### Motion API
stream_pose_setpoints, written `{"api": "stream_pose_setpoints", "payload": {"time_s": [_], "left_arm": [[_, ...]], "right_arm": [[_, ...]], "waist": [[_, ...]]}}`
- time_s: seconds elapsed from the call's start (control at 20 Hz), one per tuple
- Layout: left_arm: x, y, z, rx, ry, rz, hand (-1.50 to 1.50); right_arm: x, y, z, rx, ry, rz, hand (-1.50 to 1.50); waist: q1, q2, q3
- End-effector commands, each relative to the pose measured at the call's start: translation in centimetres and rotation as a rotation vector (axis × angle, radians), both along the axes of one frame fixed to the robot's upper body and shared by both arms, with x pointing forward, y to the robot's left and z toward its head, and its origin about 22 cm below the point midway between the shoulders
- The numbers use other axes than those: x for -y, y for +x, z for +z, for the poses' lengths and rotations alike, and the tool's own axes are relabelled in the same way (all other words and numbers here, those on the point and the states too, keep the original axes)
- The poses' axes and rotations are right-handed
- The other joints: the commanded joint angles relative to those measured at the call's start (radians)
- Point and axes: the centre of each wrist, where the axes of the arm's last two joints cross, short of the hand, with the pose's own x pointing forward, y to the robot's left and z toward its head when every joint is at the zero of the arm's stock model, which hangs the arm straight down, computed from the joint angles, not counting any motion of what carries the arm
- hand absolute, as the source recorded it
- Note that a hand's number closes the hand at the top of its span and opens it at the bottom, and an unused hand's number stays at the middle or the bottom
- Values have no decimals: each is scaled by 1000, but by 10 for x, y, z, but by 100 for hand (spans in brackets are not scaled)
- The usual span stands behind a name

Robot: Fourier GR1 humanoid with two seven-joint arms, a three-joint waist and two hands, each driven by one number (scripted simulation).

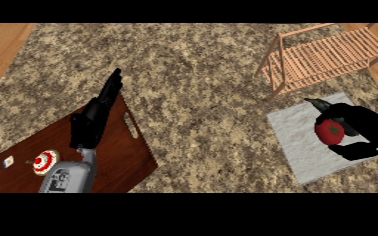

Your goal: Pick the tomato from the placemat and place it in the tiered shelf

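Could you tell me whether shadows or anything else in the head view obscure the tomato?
Head view: even light, no glare; the tomato on the placemat stays bright red, but the right hand wraps round it, its black fingers covering part; the shelf runs out of the view's right edge.

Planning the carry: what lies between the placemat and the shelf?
Head view: only bare counter lies between the placemat and the shelf.

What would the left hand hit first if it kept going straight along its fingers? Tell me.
Nothing, as far as this view shows: the left hand points up and slightly right over bare counter, well left of the tiered shelf. Height is unclear.
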Motion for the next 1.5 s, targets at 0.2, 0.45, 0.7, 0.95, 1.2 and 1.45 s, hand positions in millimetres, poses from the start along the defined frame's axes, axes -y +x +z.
{"api": "stream_pose_setpoints", "payload": {"time_s": [0.2,0.45,0.7,0.95,1.2,1.45], "left_arm": [[19,2,-3,-10,2,-10,0],[6,4,-4,1,7,-5,0],[-7,1,0,-15,0,33,0],[-1,-2,-5,-18,4,35,0],[-1,4,0,3,13,43,0],[-18,-12,-2,-8,8,18,0]], "right_arm": [[19,-2,-14,61,-20,59,150],[1,-11,-10,90,48,52,150],[-102,-61,-19,123,88,-32,150],[-144,-97,12,191,304,-71,150],[-153,-132,69,311,507,-85,150],[-153,-167,126,410,536,-185,150]], "waist": [[0,4,5],[-4,3,4],[-35,-8,2],[-42,-5,3],[-45,-5,2],[-14,-1,3]]}}
